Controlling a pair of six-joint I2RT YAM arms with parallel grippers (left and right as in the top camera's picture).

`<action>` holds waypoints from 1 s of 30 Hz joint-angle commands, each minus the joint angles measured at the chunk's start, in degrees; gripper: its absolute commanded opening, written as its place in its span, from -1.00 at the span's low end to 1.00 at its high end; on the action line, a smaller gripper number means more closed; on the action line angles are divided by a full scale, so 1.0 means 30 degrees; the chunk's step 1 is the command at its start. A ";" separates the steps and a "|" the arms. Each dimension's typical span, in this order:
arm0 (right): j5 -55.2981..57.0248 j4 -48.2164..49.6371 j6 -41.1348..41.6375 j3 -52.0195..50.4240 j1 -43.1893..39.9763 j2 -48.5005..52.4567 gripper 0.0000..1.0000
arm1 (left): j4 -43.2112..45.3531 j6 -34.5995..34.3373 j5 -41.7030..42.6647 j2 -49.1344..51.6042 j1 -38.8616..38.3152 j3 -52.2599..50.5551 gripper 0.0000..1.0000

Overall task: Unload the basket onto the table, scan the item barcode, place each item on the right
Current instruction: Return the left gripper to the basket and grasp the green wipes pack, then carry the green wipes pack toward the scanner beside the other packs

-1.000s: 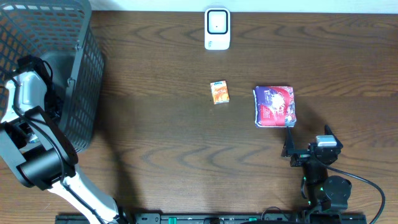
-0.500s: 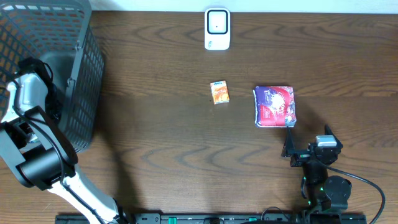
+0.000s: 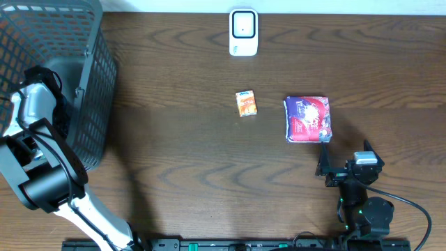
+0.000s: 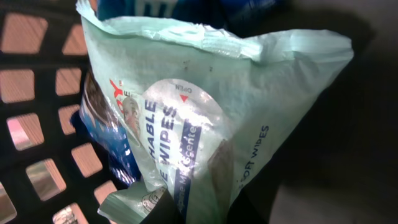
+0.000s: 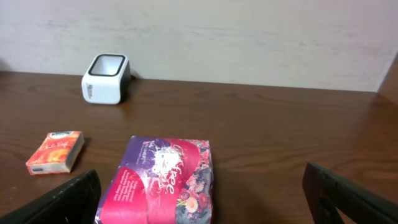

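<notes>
My left gripper [image 4: 199, 208] is down inside the dark mesh basket [image 3: 42, 28]. It is shut on the lower edge of a pale green pack of wipes [image 4: 205, 112], which fills the left wrist view. In the overhead view both arms show, and the basket hides the pack. The white barcode scanner [image 3: 243, 31] stands at the table's far edge, also in the right wrist view [image 5: 106, 78]. My right gripper [image 5: 205, 205] rests open just short of a pink flowered package [image 5: 161, 180], with nothing between its fingers [image 5: 68, 199].
A blue packet [image 4: 118, 149] lies behind the wipes in the basket, against the mesh wall [image 4: 37, 124]. A small orange box [image 3: 246, 103] lies mid-table, left of the pink package [image 3: 307, 118]. The right arm [image 3: 352, 174] sits at the near right edge.
The left arm has shifted slightly inside the basket and its jaws have closed on the wipes pack. The right arm and the things on the table have not moved.
</notes>
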 commanded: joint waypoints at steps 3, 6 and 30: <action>-0.0029 -0.0029 -0.0226 -0.0051 0.0160 -0.0087 0.99 | -0.0277 -0.0109 0.1661 -0.2739 -0.0612 0.1450 -0.86; -0.0029 -0.0029 -0.0226 -0.0051 0.0160 -0.0087 0.99 | 0.0146 -0.0488 0.1945 -0.5151 -0.1202 0.1858 -0.86; -0.0029 -0.0029 -0.0226 -0.0051 0.0160 -0.0087 0.98 | 0.4102 -0.4102 1.2225 -1.5883 -1.4287 0.1494 -0.86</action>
